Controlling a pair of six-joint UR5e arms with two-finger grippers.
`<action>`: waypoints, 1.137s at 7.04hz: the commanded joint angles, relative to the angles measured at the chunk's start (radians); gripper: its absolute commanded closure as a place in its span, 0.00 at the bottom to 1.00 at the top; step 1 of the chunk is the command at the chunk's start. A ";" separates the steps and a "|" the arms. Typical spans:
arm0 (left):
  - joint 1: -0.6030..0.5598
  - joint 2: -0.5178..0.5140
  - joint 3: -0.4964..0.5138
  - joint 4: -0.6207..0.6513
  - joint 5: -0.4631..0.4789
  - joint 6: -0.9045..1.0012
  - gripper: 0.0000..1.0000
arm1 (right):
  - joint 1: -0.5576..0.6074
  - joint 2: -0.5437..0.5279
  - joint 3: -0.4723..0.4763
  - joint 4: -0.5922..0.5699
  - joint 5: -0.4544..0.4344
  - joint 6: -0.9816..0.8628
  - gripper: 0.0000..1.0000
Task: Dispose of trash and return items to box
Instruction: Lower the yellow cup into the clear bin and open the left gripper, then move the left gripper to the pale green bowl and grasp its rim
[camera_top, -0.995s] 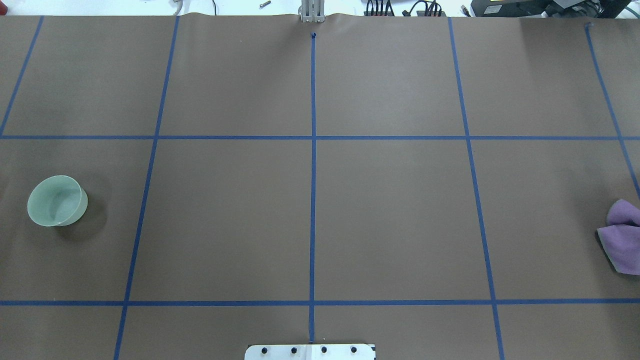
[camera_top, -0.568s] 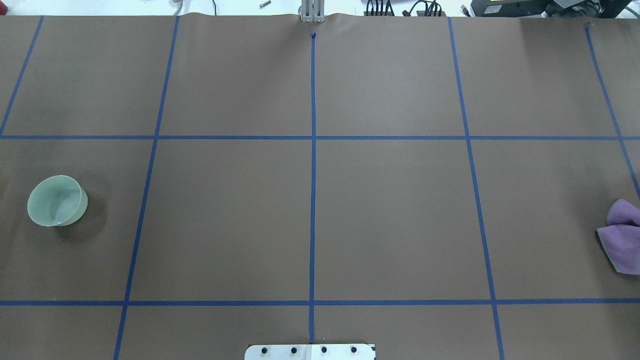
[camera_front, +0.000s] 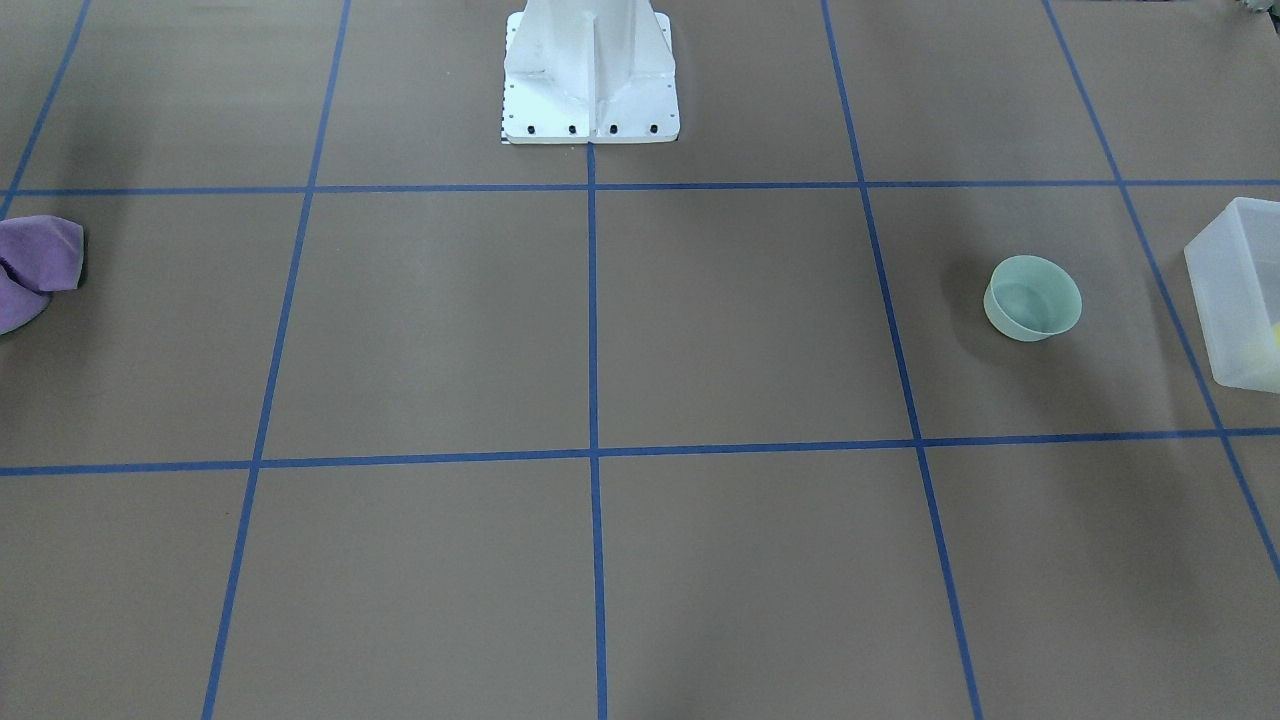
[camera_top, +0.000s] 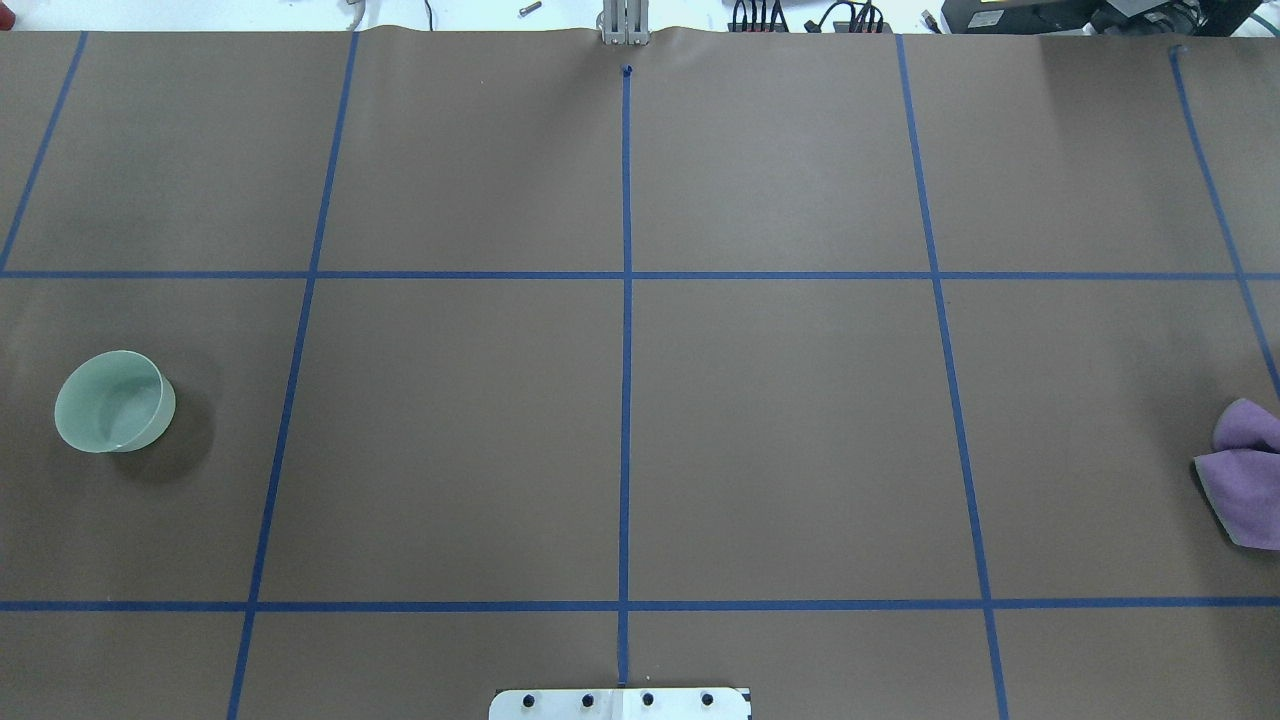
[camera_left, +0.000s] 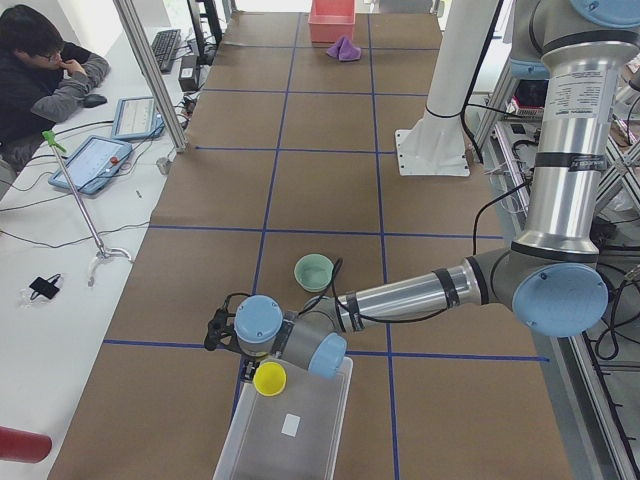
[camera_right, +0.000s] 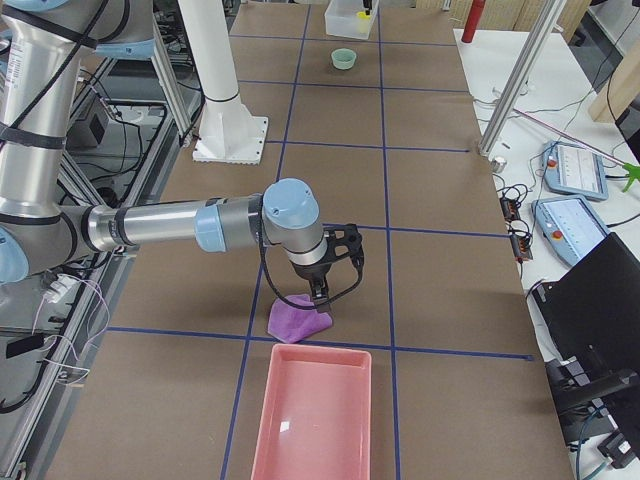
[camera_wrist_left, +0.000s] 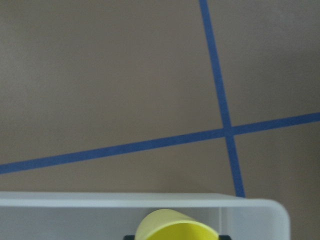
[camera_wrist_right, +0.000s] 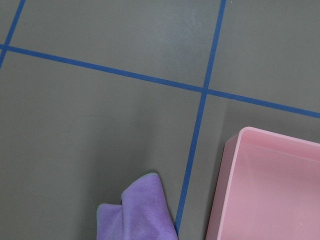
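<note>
The mint-green bowl (camera_top: 110, 402) stands upright and empty at the table's left, on the right in the front view (camera_front: 1033, 298). In the exterior left view my left gripper (camera_left: 258, 368) is opening above the yellow cup (camera_left: 270, 379) at the near end of the frosted-white box (camera_left: 290, 430). The left wrist view shows the cup (camera_wrist_left: 176, 226) just inside the box rim (camera_wrist_left: 125, 200), with dark finger bits on both sides. My right gripper (camera_right: 318, 297) hovers over a crumpled purple cloth (camera_right: 298, 318). I cannot tell whether it is open or shut.
A pink tray (camera_right: 310, 420) lies just beyond the purple cloth at the right end of the table. The white robot pedestal (camera_front: 590, 75) stands at the middle of the table's near edge. A seated operator (camera_left: 45, 70) is beside the table.
</note>
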 joint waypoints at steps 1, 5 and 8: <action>-0.002 -0.003 -0.266 0.299 0.003 0.000 0.01 | 0.000 0.000 0.001 0.001 0.000 0.002 0.00; 0.195 0.050 -0.413 0.221 0.150 -0.014 0.01 | 0.000 0.000 0.001 -0.001 0.002 0.012 0.00; 0.390 0.099 -0.355 -0.001 0.167 -0.165 0.01 | 0.000 0.000 -0.001 -0.001 0.000 0.012 0.00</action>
